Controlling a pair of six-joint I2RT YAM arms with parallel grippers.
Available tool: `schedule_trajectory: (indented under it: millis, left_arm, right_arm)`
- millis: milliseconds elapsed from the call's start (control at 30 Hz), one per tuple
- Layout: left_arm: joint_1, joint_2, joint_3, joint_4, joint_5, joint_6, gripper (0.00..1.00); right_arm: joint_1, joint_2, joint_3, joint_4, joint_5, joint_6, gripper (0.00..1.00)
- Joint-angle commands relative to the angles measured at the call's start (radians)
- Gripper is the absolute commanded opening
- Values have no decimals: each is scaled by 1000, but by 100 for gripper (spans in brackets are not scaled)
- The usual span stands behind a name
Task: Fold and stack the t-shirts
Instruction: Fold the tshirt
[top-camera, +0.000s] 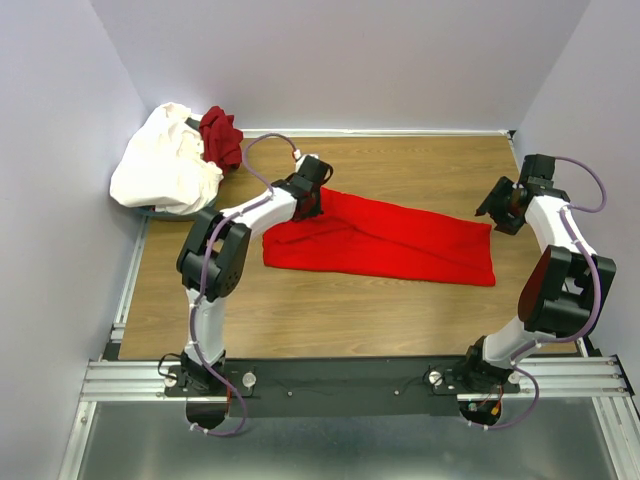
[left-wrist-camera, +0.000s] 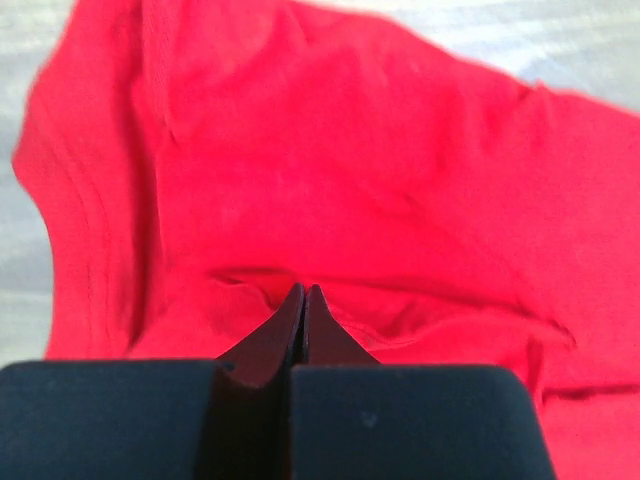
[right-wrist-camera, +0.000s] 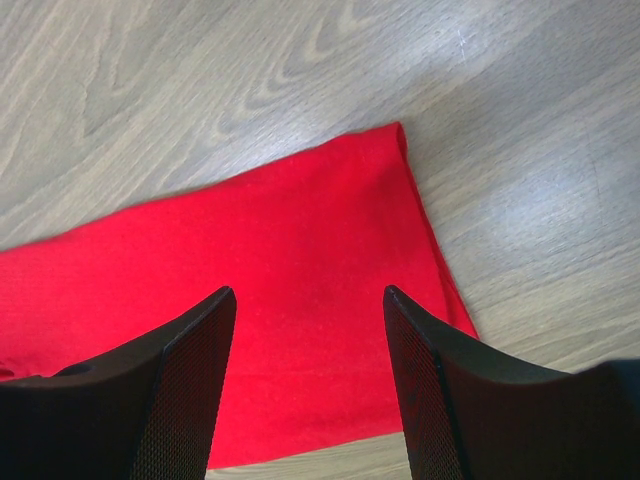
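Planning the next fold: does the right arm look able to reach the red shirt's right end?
Probably yes: the right gripper hangs open above that end of the red t-shirt, with nothing lying between.

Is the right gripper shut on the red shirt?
No, the fingers of the right gripper stand wide apart above the bright red t-shirt, gripping nothing.

One red t-shirt (top-camera: 385, 242), one white t-shirt (top-camera: 165, 165), one maroon t-shirt (top-camera: 221, 135), two arms (top-camera: 215, 255) (top-camera: 560, 275)

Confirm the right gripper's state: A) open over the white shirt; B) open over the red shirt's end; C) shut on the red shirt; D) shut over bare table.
B: the right gripper has its fingers wide apart, with the end of the red t-shirt flat beneath them.
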Motion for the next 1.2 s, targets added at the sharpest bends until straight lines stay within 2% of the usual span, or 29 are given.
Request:
schedule_trajectory:
  millis: [0,767,1167]
  left_arm:
    - [-27,-74,-61,25,-3,-27,0]
    - [-146,-235,-279,40,31,-152,0]
    - [-199,-270,-353,42,45,-189,0]
  right_arm:
    - [-6,-9,-8,-14,-23,-17,68]
    - [-6,-53,-51,-20,-52,-22,68]
    - [-6,-67,-63,-25,-66,-25,68]
